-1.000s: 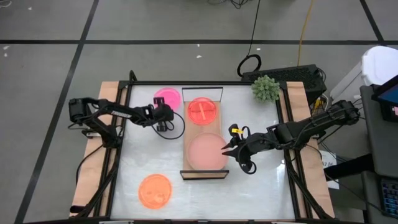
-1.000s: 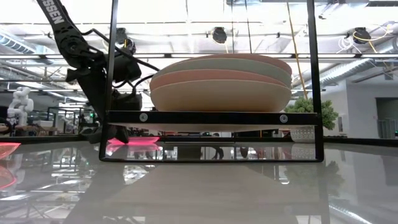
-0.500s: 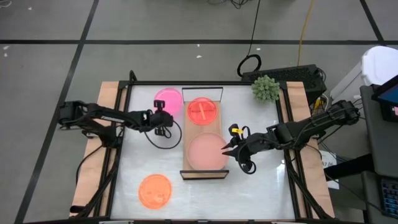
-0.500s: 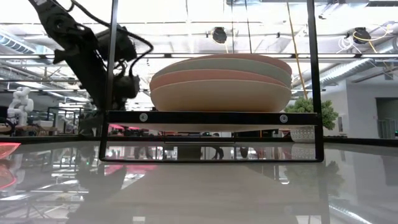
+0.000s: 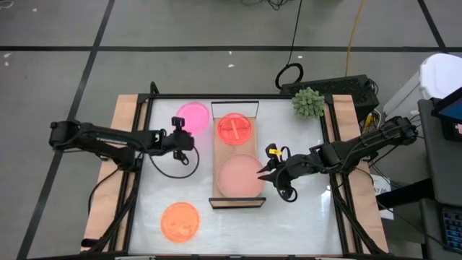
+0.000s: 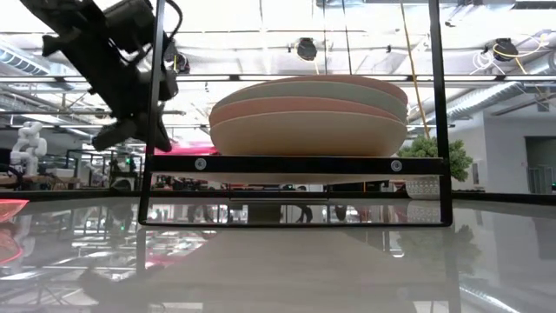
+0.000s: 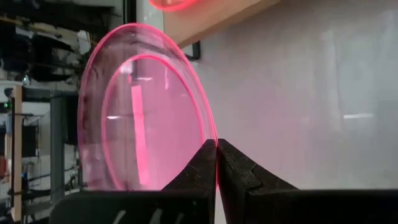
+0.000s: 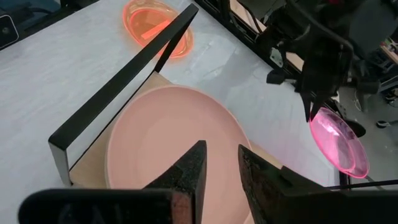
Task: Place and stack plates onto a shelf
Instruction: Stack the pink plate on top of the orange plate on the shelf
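My left gripper (image 5: pixel 182 134) is shut on a small hot-pink plate (image 5: pixel 193 113), held up over the table left of the shelf (image 5: pixel 216 149). An orange-red plate (image 5: pixel 234 128) sits on the shelf's far end. A stack of larger plates (image 6: pixel 308 113), dusty-pink one on top (image 5: pixel 240 177), sits on its near end. Another orange plate (image 5: pixel 179 220) lies on the table at the near left. My right gripper (image 5: pixel 263 173) hovers open over the stack's right rim, with nothing between its fingers (image 8: pixel 249 171). My left gripper pinches the hot-pink plate's rim (image 7: pixel 211 134) between its two fingertips. It comes at the plate from the table's left side, slanting downward. The plate (image 8: pixel 339 144) is lifted clear of the table and hangs tilted beyond the fingers.
A thin black wire frame (image 6: pixel 295 163) stands at each short end of the shelf. A spiky green plant (image 5: pixel 309 102) sits at the far right corner. Wooden strips (image 5: pixel 126 123) border the white table on the left and right.
My left gripper, staying shut on the hot-pink plate, has risen. The plate lay low at the table and now hangs clear of it, tilted.
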Robot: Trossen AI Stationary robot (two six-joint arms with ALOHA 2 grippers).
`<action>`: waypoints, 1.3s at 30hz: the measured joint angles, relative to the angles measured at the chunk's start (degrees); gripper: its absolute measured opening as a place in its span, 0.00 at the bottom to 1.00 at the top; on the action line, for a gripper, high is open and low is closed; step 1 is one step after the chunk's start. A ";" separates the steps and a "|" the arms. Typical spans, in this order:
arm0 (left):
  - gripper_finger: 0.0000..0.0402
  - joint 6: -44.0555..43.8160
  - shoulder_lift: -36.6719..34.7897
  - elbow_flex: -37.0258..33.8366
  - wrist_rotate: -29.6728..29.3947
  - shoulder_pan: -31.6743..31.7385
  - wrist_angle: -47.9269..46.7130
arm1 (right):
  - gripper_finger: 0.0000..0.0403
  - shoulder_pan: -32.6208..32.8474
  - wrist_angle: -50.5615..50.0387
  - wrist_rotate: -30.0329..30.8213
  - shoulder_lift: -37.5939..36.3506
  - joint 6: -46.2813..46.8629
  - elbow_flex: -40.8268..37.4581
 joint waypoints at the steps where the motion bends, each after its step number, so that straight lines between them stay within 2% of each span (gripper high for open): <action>1: 0.02 0.17 -0.94 0.00 0.01 -0.58 -0.41 | 0.19 0.00 0.04 0.00 0.00 0.00 0.00; 10: 0.02 6.41 -5.46 0.00 0.09 -7.76 -1.52 | 0.19 -0.08 0.51 0.18 0.00 -0.08 0.00; 15: 0.02 10.71 -5.60 0.00 0.15 -11.68 -0.79 | 0.19 -0.24 3.49 4.43 1.29 0.97 0.04; 18: 0.02 12.77 -5.64 0.00 0.19 -13.27 1.36 | 0.19 -1.16 7.14 4.59 3.92 -0.09 0.04; 22: 0.02 16.83 -5.64 0.00 0.30 -14.59 5.21 | 0.19 -3.03 12.71 4.64 7.62 -2.99 0.04; 30: 0.02 26.36 -5.64 0.00 1.09 -15.15 8.17 | 0.19 -5.56 16.43 7.27 10.56 -9.10 0.04; 39: 0.02 40.47 -5.64 0.00 6.98 -15.12 14.30 | 0.19 -10.24 15.96 5.79 11.24 -14.27 0.04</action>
